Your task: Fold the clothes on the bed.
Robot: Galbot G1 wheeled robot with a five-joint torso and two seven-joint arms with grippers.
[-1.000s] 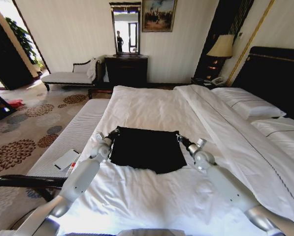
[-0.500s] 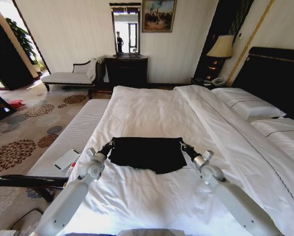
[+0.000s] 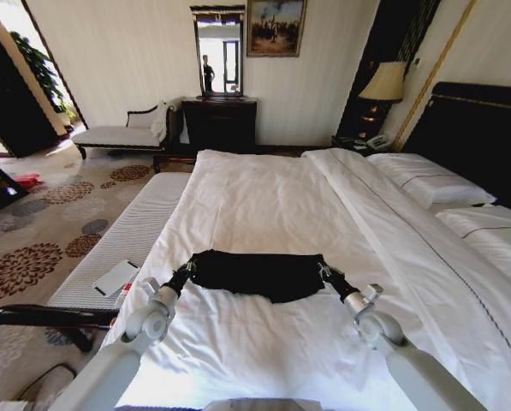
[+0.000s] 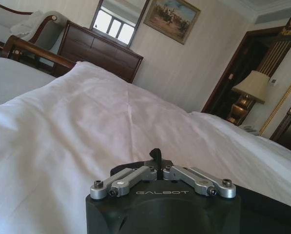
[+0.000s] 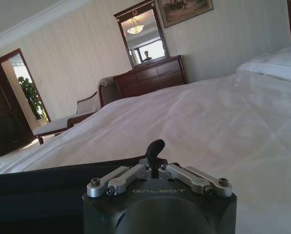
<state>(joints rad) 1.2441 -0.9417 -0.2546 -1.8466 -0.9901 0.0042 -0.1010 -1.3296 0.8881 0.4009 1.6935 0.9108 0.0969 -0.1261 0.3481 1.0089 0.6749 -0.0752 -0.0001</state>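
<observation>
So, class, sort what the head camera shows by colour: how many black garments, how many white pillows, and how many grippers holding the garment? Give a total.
Black T-shirt: 1
White pillows: 2
Grippers shut on the T-shirt, left gripper and right gripper: 2
Total: 5

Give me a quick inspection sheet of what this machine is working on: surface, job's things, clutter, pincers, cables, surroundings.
Surface: large bed with white duvet, lightly creased.
Job's things: black soft-fabric T-shirt, a narrow band across the near bed.
Clutter: white flat card-like item on the pale bench beside the bed.
Pincers: left pincer shut on the shirt's left edge; right pincer shut on its right edge.
Cables: dark cable on the carpet.
Surroundings: dark wooden dresser, framed mirror, cream-shaded lamp, pale upholstered chaise.
</observation>
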